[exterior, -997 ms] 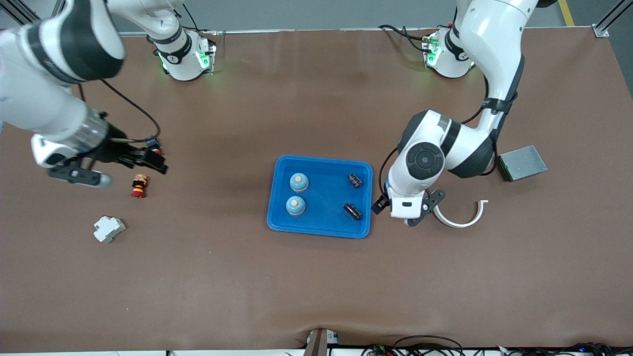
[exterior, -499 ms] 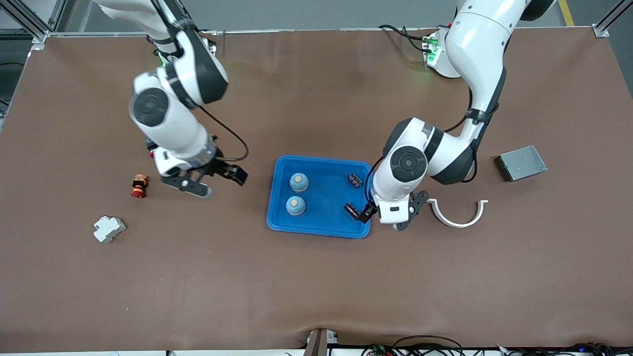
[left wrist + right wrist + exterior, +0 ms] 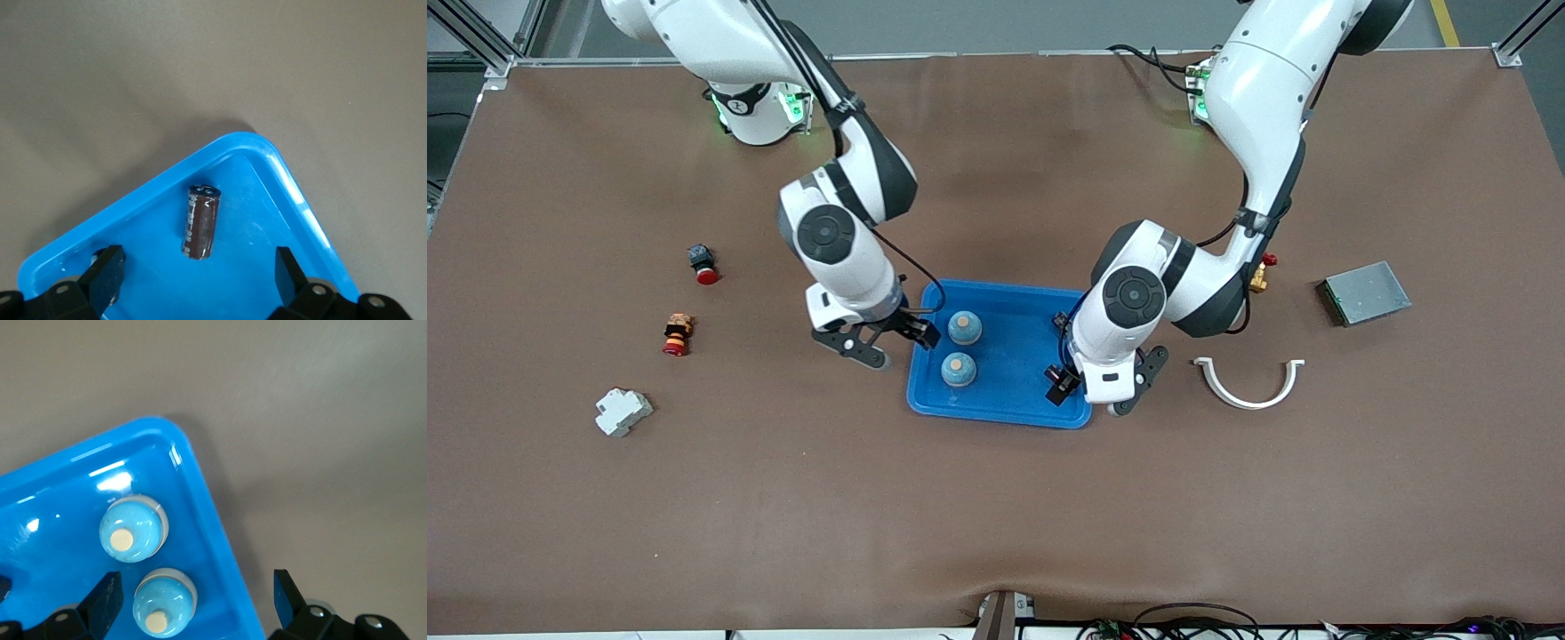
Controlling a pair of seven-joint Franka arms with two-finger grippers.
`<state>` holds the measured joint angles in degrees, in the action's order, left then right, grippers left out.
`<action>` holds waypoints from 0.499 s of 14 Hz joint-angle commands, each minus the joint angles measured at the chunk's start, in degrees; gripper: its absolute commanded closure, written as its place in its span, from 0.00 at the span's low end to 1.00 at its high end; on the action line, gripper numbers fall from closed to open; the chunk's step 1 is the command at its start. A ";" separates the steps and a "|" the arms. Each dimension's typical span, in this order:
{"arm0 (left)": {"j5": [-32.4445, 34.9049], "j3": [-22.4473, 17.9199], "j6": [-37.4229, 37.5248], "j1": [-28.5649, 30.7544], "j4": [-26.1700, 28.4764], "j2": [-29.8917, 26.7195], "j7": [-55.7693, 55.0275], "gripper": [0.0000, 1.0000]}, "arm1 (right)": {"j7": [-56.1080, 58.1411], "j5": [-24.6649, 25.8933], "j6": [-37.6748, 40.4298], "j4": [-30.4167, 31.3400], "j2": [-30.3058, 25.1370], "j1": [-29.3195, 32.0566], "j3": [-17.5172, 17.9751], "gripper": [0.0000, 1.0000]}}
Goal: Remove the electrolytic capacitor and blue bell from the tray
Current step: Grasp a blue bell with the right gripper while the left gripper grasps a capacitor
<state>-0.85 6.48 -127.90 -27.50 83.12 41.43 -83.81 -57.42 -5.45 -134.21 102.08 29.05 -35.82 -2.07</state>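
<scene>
A blue tray [image 3: 996, 413] lies mid-table. It holds two blue bells [image 3: 964, 327] [image 3: 958, 369] at the right arm's end and two dark capacitors at the left arm's end. My right gripper [image 3: 918, 332] is open over the tray's rim beside the bells. In the right wrist view one bell [image 3: 163, 601] lies between its fingers [image 3: 105, 600]; the other bell [image 3: 132, 528] is just past them. My left gripper [image 3: 1069, 380] is open over the tray corner, above one capacitor [image 3: 201, 221]. The other capacitor [image 3: 1061, 320] peeks out beside the left arm.
Two red push buttons [image 3: 704, 261] [image 3: 677, 334] and a white breaker [image 3: 623, 412] lie toward the right arm's end. A white curved bracket [image 3: 1249, 384], a grey metal box [image 3: 1366, 292] and a small brass part [image 3: 1260, 276] lie toward the left arm's end.
My right arm has swung from beside the red buttons to the tray's rim by the bells. My left gripper has moved from beside the tray to over the capacitor corner.
</scene>
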 commanded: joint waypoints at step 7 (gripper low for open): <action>-0.39 -0.42 -4.46 -1.85 -1.47 5.14 -0.30 0.00 | -13.51 6.86 0.27 -6.11 8.13 -5.84 -0.83 0.00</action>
<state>-0.85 6.50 -131.28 -28.00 82.95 45.15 -83.85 -68.69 0.22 -134.23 97.74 35.88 -40.69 -2.16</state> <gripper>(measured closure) 0.000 0.000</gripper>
